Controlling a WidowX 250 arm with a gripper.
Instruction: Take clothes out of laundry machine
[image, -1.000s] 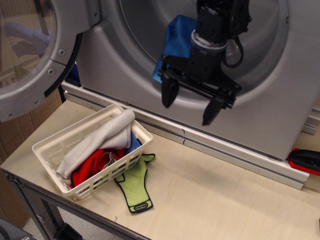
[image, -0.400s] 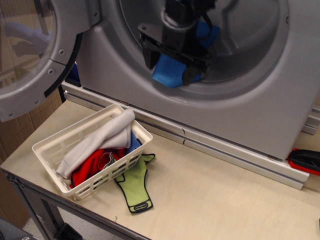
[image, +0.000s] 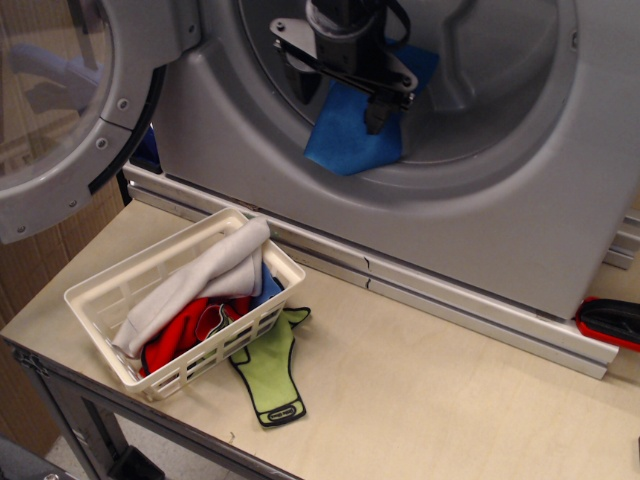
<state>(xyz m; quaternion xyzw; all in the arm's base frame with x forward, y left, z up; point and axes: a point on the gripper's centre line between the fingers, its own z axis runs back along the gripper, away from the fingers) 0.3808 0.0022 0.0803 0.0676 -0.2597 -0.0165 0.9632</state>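
Pale wooden table (image: 430, 400) on grey metal legs (image: 75, 420).

1 raised view looks down across the table (image: 420, 400) at the laundry machine (image: 240, 180).

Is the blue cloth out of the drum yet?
Not yet. The blue cloth lies inside the laundry machine opening, draped toward its lip, the gripper over it.

The gripper (image: 338, 92) reaches inside the laundry machine (image: 480, 190) drum opening. Its fingers (image: 374, 112) point downward, spread apart.
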